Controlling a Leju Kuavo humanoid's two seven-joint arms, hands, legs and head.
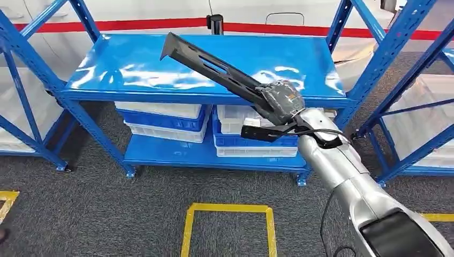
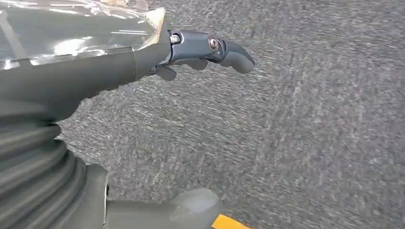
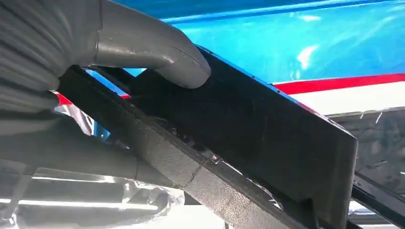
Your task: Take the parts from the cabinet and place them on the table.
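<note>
My right hand point(image 1: 282, 99) grips one end of a long black slotted part point(image 1: 214, 67), which slants up and to the left above the blue shelf top point(image 1: 134, 72). In the right wrist view the thumb point(image 3: 157, 50) presses on the black part point(image 3: 267, 138), with the blue shelf surface behind it. My left hand point(image 2: 143, 62) hangs over grey carpet with its fingers point(image 2: 224, 50) apart and nothing in it.
The blue rack's lower shelf point(image 1: 176, 152) carries stacked white and blue bins point(image 1: 163, 118), with a second stack point(image 1: 251, 136) beside it. More blue racks stand at left point(image 1: 24, 107) and right point(image 1: 407, 107). Yellow floor tape point(image 1: 227, 214) marks a square on the carpet.
</note>
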